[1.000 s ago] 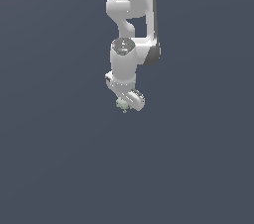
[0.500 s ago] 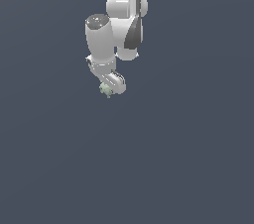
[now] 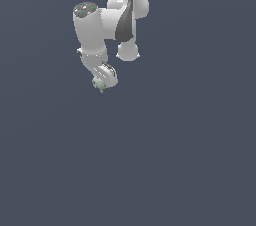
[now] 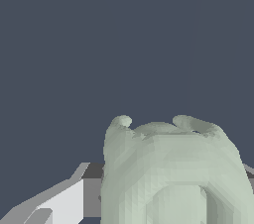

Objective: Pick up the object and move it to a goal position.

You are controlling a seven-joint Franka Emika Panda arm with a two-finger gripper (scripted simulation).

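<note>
The object (image 3: 99,84) is a tiny pale grey-green blocky piece with small nubs, sitting at the tip of my gripper (image 3: 101,82). It hangs above the dark floor, toward the exterior view's left. In the wrist view the object (image 4: 171,173) fills the lower part of the picture, close to the camera, with a white and grey finger (image 4: 59,200) beside it. The gripper is shut on the object. The white arm (image 3: 92,30) rises above it and hides most of the fingers in the exterior view.
A plain dark blue-grey floor (image 3: 175,160) lies all around. No other objects or obstacles show in either view.
The arm has swung toward the exterior view's left and slightly up, carrying the object with it. The gripper stays shut on the object.
</note>
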